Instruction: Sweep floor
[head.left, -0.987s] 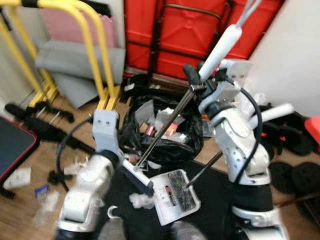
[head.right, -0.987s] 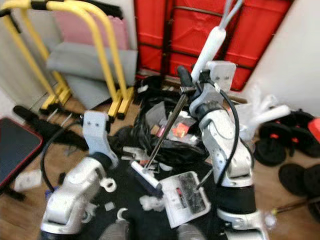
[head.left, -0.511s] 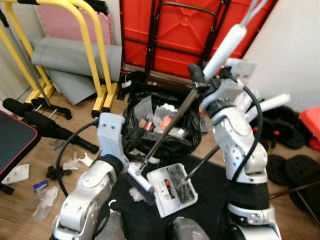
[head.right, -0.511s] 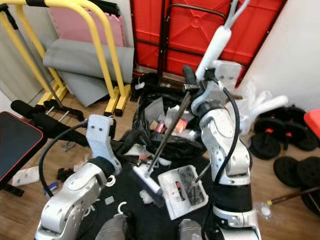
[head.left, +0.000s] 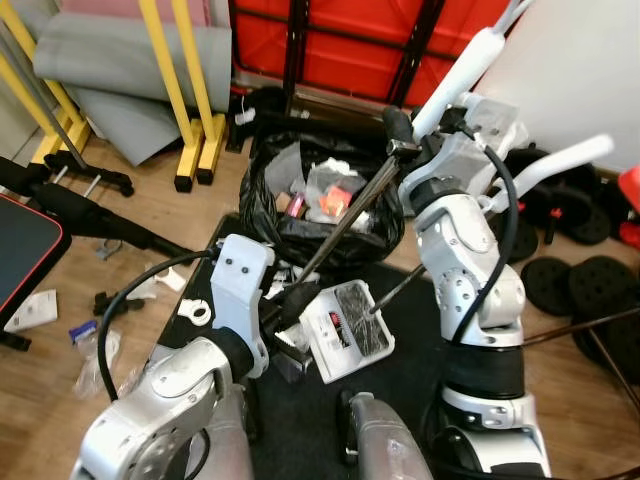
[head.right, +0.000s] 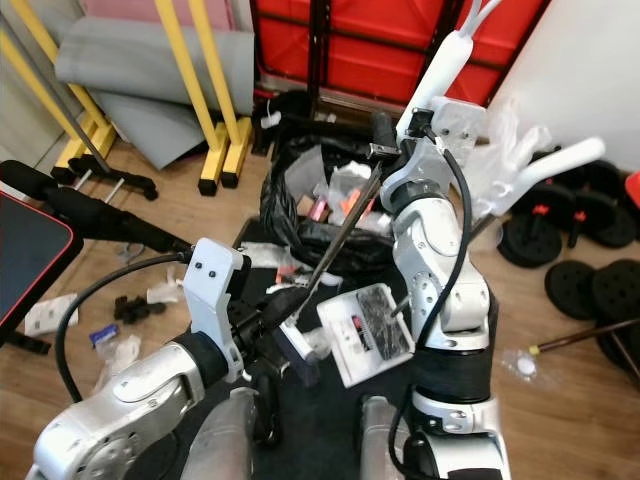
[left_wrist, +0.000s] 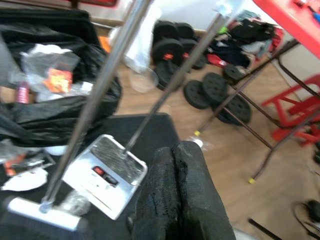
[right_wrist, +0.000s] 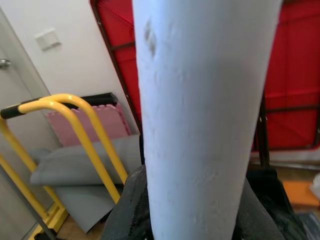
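Item: our right gripper (head.left: 400, 135) clamped on the broom's white foam grip (head.left: 458, 82), keeping the broom head (head.right: 297, 355) beside the white dustpan (head.left: 345, 330) on the black mat (head.left: 400, 400) for gathering; left gripper (left_wrist: 177, 192) pressed closed, empty.

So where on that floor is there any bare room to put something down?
Bare wood lies between the yellow frame and the black mat, and right of the mat, before the weight plates. Around the trash bag and dustpan it is crowded; scraps litter the left.
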